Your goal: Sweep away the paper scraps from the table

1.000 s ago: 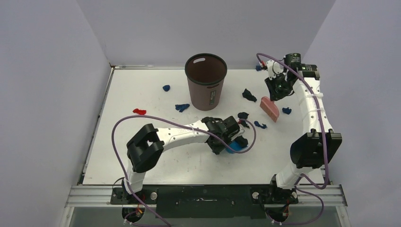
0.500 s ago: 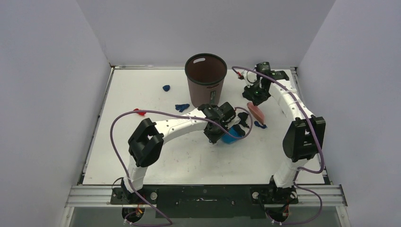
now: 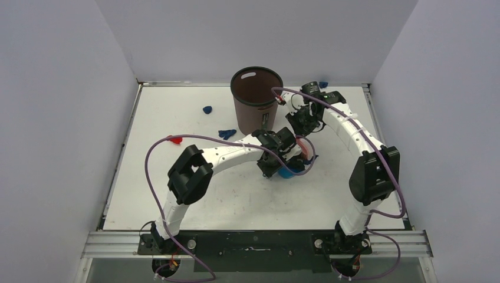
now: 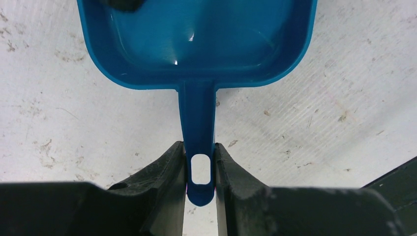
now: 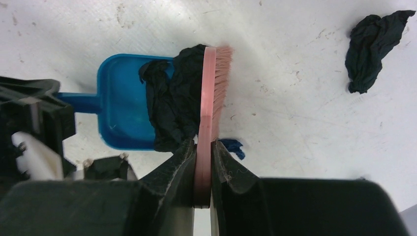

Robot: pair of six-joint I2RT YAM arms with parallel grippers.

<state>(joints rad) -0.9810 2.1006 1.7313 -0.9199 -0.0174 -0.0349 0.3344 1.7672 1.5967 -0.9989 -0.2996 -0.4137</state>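
My left gripper [image 4: 200,169] is shut on the handle of the blue dustpan [image 4: 196,39], which lies flat on the white table [image 4: 344,98]. My right gripper [image 5: 202,150] is shut on the pink hand brush [image 5: 212,93], bristles sideways. The brush presses a dark paper wad [image 5: 169,105] into the dustpan's mouth [image 5: 118,108]. A small blue scrap [image 5: 235,146] lies just behind the brush. Another dark wad [image 5: 373,46] lies farther off. In the top view both grippers meet right of the bin: left [image 3: 270,167], right [image 3: 302,122]. A blue scrap [image 3: 207,109], a second blue one [image 3: 227,134] and a red one [image 3: 173,140] lie to the left.
A tall brown bin [image 3: 256,100] stands upright at the back centre, close to my right wrist. Purple cables loop off both arms. Pale walls enclose the table [image 3: 177,194] on three sides.
My right arm has swung left from the far right side with the brush, pushing a dark wad against the dustpan. My left gripper has shifted the dustpan slightly toward the bin.
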